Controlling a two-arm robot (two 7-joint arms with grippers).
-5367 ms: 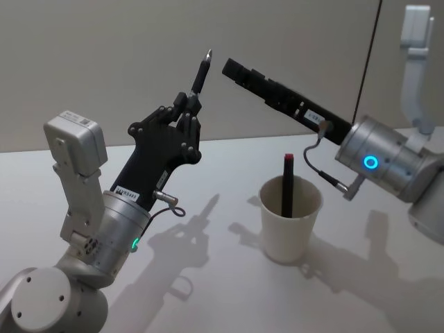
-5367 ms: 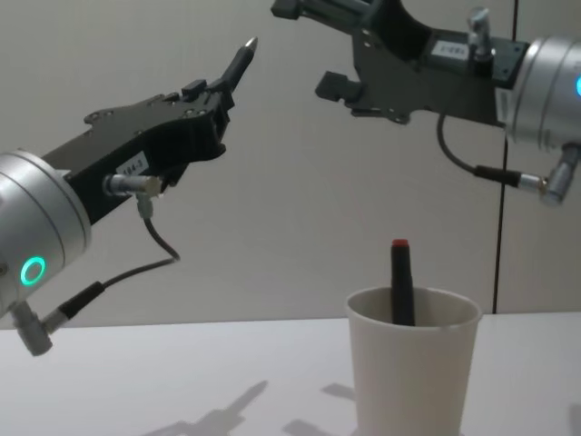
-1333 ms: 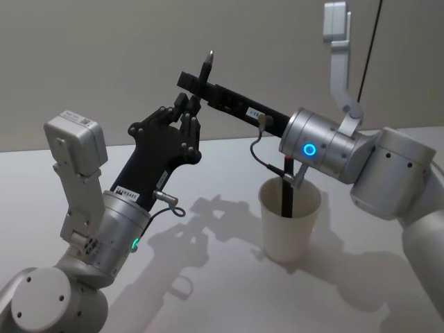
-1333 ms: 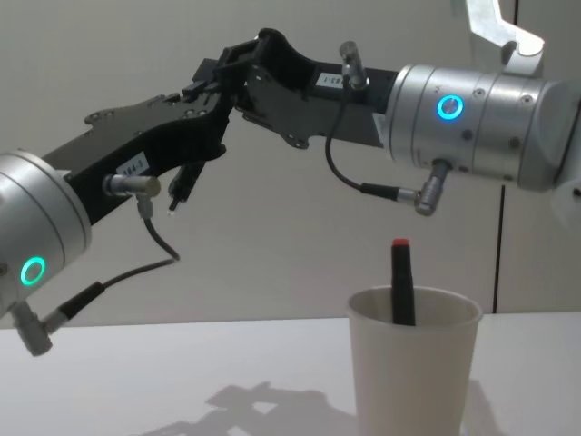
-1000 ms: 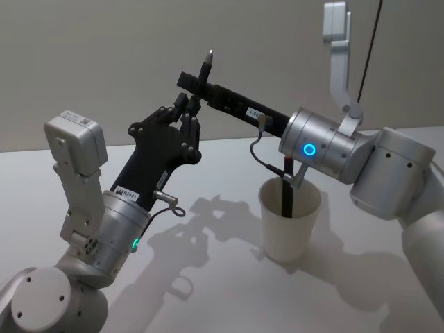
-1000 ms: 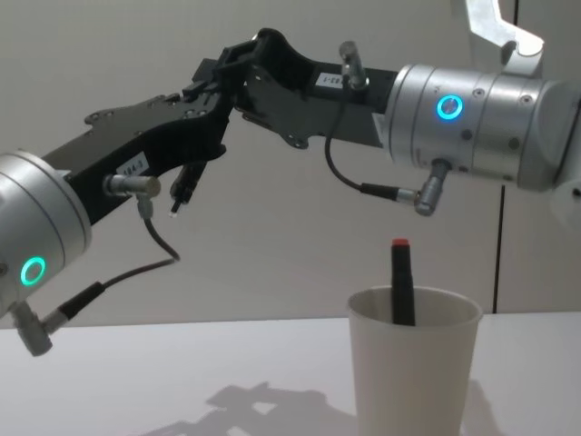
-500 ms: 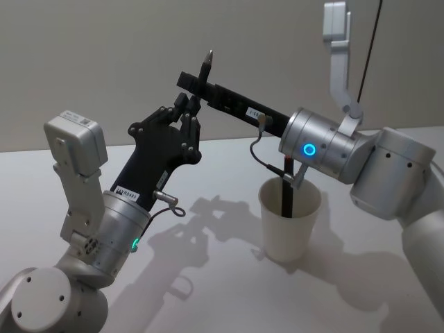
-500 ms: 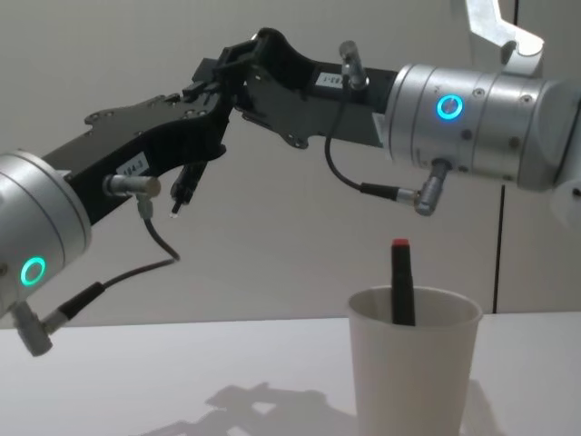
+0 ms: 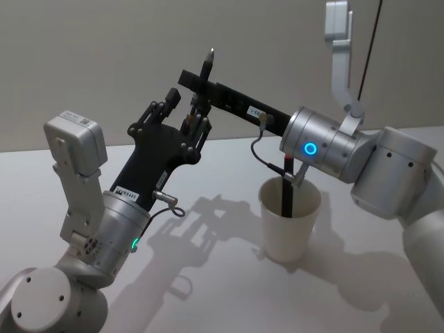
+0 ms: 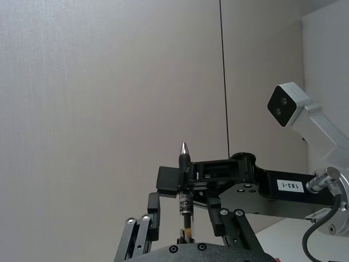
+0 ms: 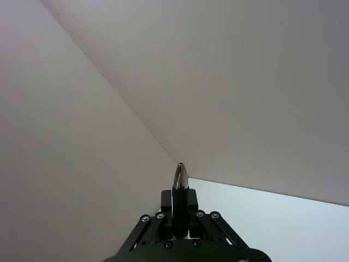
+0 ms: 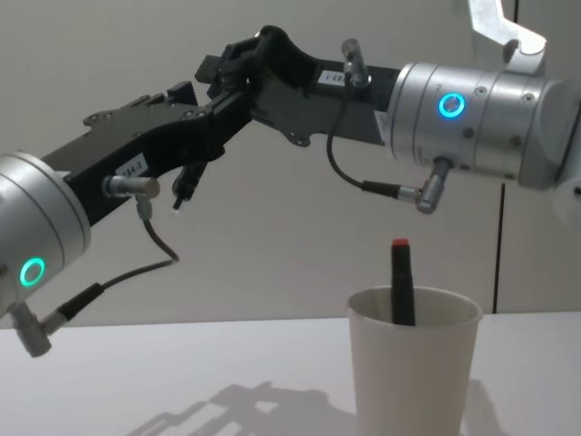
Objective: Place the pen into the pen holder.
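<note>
Right gripper (image 9: pixel 201 89) clamps the pen (image 9: pixel 207 68) upright, high above the table (image 9: pixel 208 277), left of the pen holder (image 9: pixel 290 220). Left gripper (image 9: pixel 184 111) sits just below with fingers spread, off the pen. Another red-capped pen (image 12: pixel 400 282) stands in the holder.

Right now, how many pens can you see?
2. One pen is held up high in the right hand, beside the open left hand; one red-topped pen stands in the pen holder.

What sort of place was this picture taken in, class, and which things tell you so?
Probably a robotics lab or test room: a bare white table against a plain wall, holding just a white paper cup as pen holder, with two robot arms passing a pen above it.
</note>
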